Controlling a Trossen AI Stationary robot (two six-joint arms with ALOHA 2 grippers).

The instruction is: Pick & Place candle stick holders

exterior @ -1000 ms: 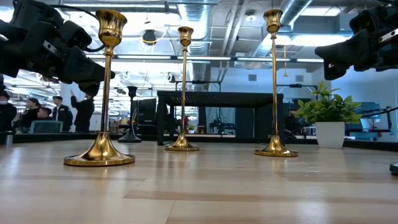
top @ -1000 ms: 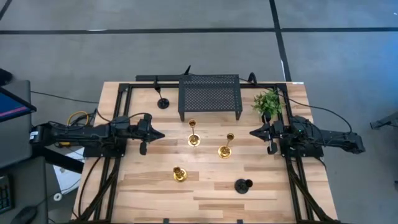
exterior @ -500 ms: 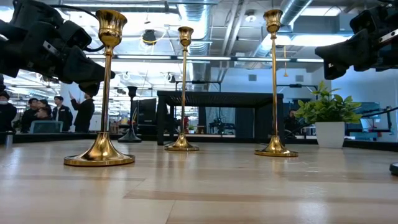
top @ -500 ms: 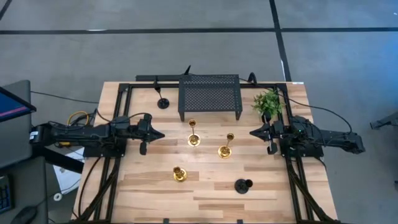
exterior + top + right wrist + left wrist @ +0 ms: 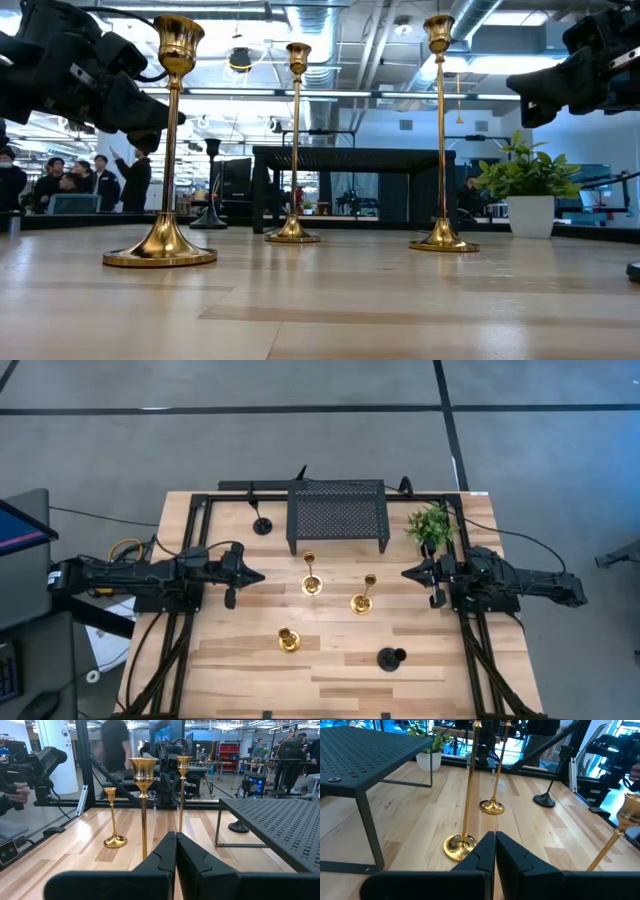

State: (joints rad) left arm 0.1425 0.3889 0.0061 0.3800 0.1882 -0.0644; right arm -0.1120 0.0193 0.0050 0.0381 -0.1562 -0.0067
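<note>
Left gripper [image 5: 256, 575] at table's left side, fingers pressed together, gripping nothing, tips pointed toward table middle; same pinched fingers [image 5: 482, 854] seen in left wrist view
Right gripper [image 5: 408, 574] at table's right side, fingers likewise pressed together, empty, tips pointed toward middle, just in front of the small green plant [image 5: 431, 525]
Wooden table [image 5: 330, 680] with five candlestick holders, all upright, none touched
Gold holder [image 5: 311, 582] near centre, just in front of the black mesh rack [image 5: 337, 512]
Second gold holder [image 5: 362, 600] right of it, a little nearer
Third gold holder [image 5: 289, 640] nearer still, toward left of centre
Black holder [image 5: 390, 658] at near right, well apart from the gold ones
Other black holder [image 5: 262, 525] at far left, just beside rack's left leg
Low view: three gold holders in a row, the closest [image 5: 160, 250] at left, one [image 5: 292, 234] in middle far back, one [image 5: 443, 238] at right; rack [image 5: 350, 155] behind them, plant in white pot [image 5: 530, 213] at right
People standing in room beyond table, far left [image 5: 100, 180]
No brand or readable writing anywhere on holders, rack or arms
</note>
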